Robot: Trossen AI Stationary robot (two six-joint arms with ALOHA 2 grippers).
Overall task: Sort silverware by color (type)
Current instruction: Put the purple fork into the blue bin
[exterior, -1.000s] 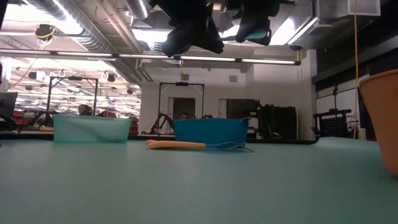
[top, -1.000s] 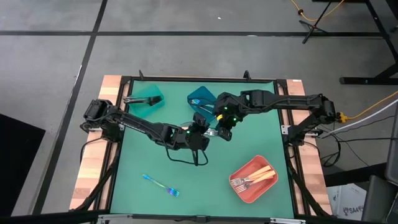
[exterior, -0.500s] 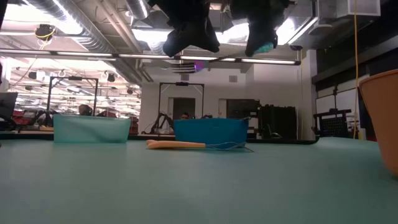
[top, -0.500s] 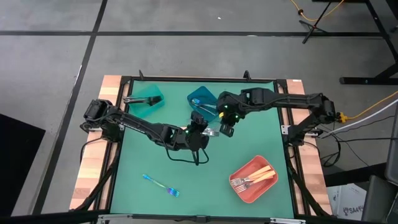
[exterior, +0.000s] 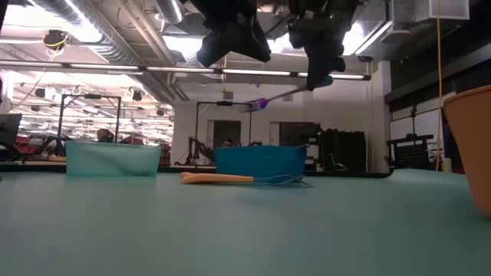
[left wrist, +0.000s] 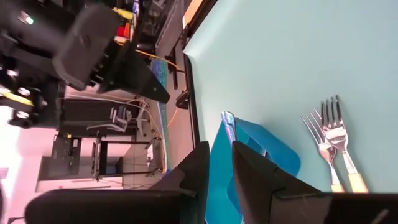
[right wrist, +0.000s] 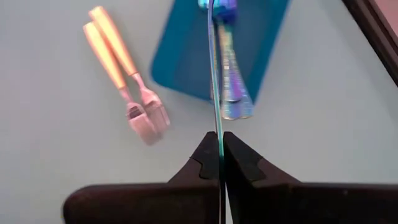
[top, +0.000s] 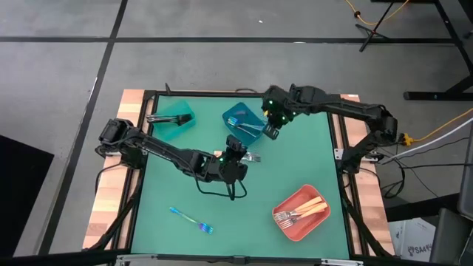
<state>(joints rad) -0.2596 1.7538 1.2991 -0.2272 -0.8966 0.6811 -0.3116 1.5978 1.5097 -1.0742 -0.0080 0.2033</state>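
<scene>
— What do you see, starting from the left side of the table?

— At the far left there is a teal bin with dark forks inside. Nearer the front edge one iridescent fork lies alone on the green mat.

— And the left gripper?

— It hangs above the middle of the mat. Its fingers stand a little apart and I see nothing between them. Just beside it two gold-handled forks lie on the mat, side by side.

— What comes next?

— The blue bin, with an iridescent piece already inside. The right gripper is above its edge, clenched on a thin iridescent fork that points out over the bin.

— And at the right?

— A coral-red bin near the front corner, holding gold-handled forks with silver heads.
</scene>
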